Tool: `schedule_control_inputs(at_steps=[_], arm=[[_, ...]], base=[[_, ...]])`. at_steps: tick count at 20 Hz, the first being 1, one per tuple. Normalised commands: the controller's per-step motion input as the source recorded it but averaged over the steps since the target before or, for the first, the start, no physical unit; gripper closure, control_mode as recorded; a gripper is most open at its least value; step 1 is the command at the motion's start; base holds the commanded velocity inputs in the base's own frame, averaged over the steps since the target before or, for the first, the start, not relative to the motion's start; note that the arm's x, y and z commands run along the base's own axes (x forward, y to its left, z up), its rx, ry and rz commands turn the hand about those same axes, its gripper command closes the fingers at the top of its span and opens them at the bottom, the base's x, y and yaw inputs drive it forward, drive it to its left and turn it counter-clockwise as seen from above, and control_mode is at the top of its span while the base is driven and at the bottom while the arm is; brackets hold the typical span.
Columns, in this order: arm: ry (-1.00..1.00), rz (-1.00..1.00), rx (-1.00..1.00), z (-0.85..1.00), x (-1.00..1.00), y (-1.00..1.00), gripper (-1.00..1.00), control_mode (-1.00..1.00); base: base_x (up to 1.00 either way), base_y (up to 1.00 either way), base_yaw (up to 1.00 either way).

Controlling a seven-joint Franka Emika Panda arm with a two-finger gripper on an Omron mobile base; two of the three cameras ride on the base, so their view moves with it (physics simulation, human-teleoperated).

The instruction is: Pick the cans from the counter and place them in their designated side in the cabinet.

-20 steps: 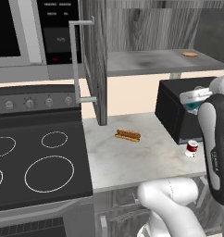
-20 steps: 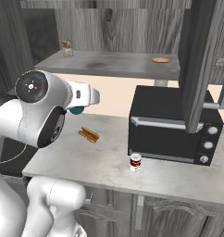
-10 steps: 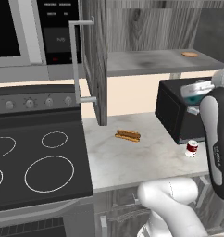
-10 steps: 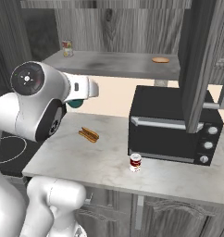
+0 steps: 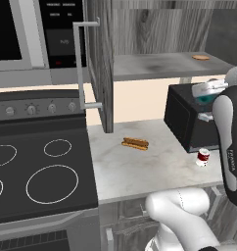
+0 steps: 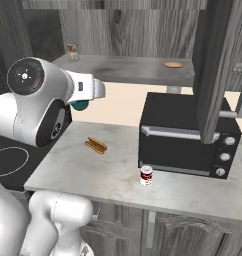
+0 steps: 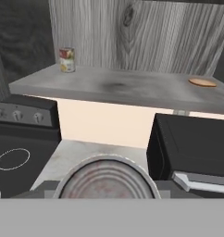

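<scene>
Teal can (image 6: 81, 105) clamped in the gripper (image 6: 88, 97), carried higher and nearer the cabinet shelf (image 6: 128, 70) than a second ago. Red can (image 6: 146, 175) stays on the counter (image 6: 93, 172) before the black oven (image 6: 185, 135). Hot dog (image 6: 96, 145) unmoved.

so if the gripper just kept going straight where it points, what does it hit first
Probably the cream wall. The gripper, shut on the teal can, faces just under the shelf's front edge, between the small can and flat disc. Depth is unclear.

Black stovetop (image 5: 37, 171), black oven (image 6: 185, 132) and microwave (image 5: 22, 39) against a cream wall (image 7: 104, 122).
</scene>
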Motion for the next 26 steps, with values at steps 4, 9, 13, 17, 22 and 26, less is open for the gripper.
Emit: schedule_control_inputs(at_steps=[4,9,13,17,22,26], arm=[[0.0,0.0,0.0,0.09,0.02,0.06,1.0,-1.0],[-0.02,0.0,0.0,0.12,0.01,0.04,1.0,-1.0],[-0.05,0.01,0.0,0.15,0.0,0.0,1.0,-1.0],[-0.05,0.01,0.0,0.13,0.0,0.0,1.0,-1.0],[-0.03,0.01,0.0,0.1,0.04,0.01,1.0,-1.0],[-0.02,0.01,0.0,0.07,0.12,0.02,1.0,-1.0]], base=[[0.0,0.0,0.0],[0.0,0.0,0.0],[0.0,0.0,0.0],[0.0,0.0,0.0],[0.0,0.0,0.0],[0.0,0.0,0.0]])
